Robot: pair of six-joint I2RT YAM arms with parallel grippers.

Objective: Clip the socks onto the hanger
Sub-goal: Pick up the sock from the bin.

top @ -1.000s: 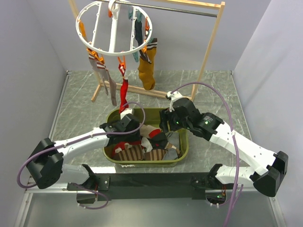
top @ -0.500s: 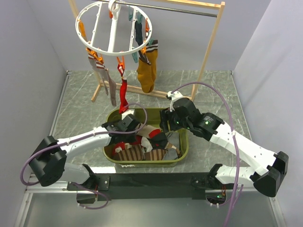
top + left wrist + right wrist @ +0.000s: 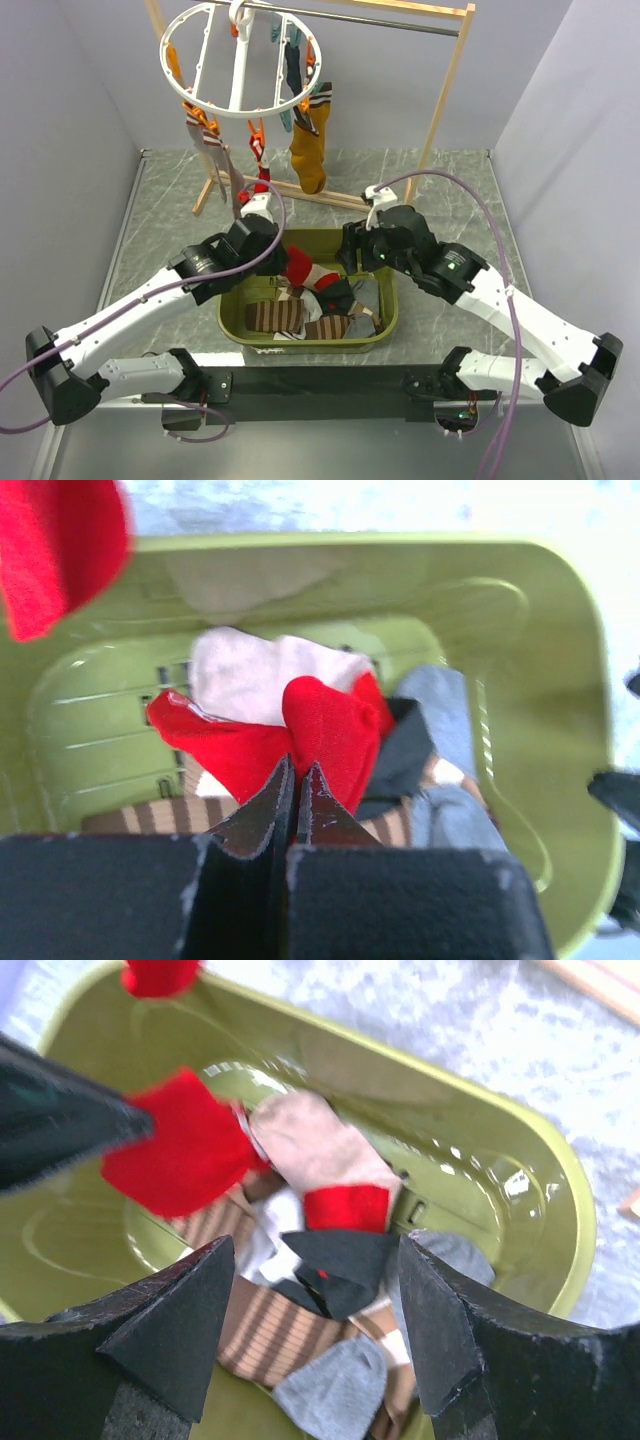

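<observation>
"Well, where is the sock now?"

"The left jaws are pinched tight on a red sock (image 3: 297,265) and hold it just above the green bin (image 3: 300,343), toward its 11 o'clock side. The other socks (image 3: 300,320) lie heaped in the bin on the table (image 3: 170,220)."

"And the other arm?"

"The right jaws stand wide and empty over the bin's 1 o'clock side, facing the heap."

"Which way to the hanger?"

"The hanger (image 3: 225,109) is between 11 and 12 o'clock from the left jaws, and higher up. The left arm (image 3: 150,295) is plainly the nearer one. The sock droops bunched from the pinch and seems to trail toward 4 o'clock. I reckon an end must be brought up to a clip on the near rim. Which clip is free I cannot tell."
</observation>
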